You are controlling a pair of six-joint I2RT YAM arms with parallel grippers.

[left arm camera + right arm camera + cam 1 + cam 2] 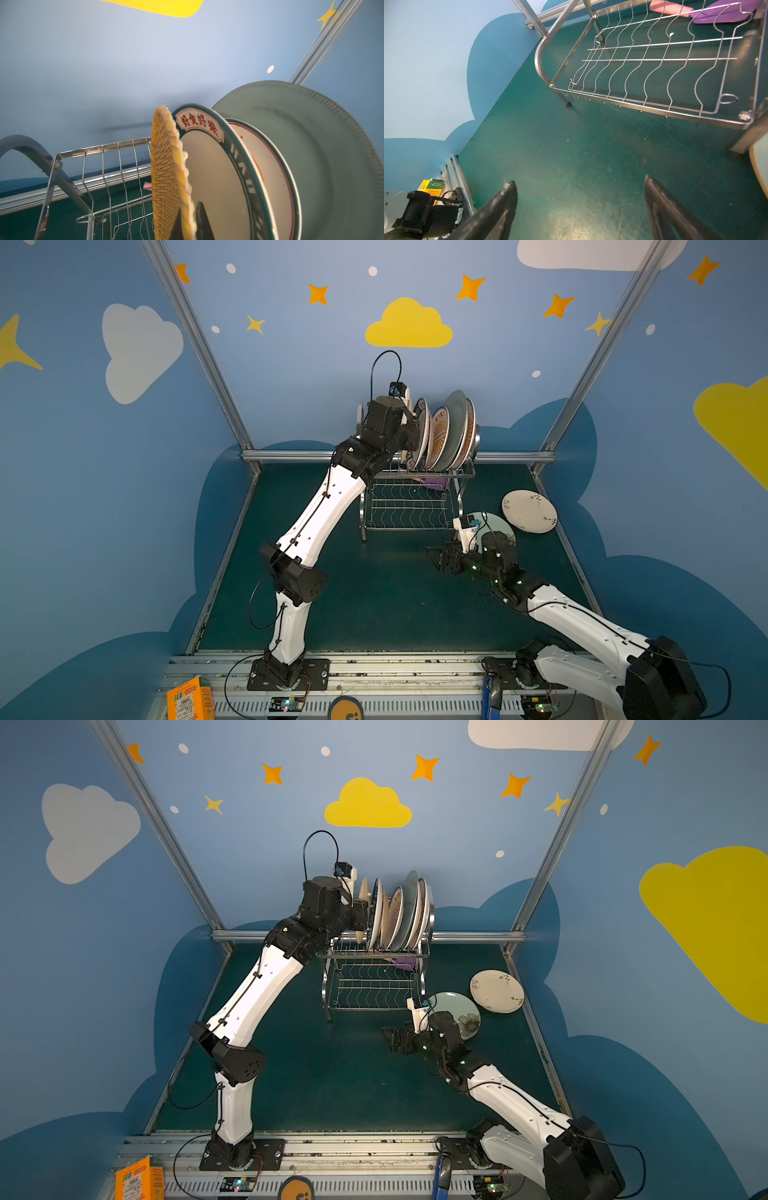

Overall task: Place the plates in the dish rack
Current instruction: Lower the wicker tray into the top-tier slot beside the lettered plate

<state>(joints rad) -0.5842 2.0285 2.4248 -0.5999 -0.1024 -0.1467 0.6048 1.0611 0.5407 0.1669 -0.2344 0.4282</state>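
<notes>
**Left gripper clamped on the woven plate at the upper tier; right gripper spread and empty**

The left gripper [189, 207] is closed on the rim of the woven plate [166, 166], one finger on each face. The plate stands on edge at the upper tier of the dish rack [419, 506]. Whether its bottom edge sits in a slot cannot be told.

On the far side of the gripper, the lettered plate [207, 176] is just beside the woven one. The gap there is barely wider than the finger inside it. Behind the lettered plate more plates stand on edge, the large pale green plate [311, 155] rising highest.

On the gripper's other side the slot wires are bare as far as the curved side frame [25, 145].

The right gripper [579, 181] hangs low over the mat [374, 605], jaws wide apart and holding nothing. Open mat lies ahead of its fingertips, and the bare lower tier stands near them to one side.

Beside and partly under its wrist the sunflower plate [455, 1006] lies flat. The cream floral plate [528, 511] lies farther out, near the mat's edge.
</notes>
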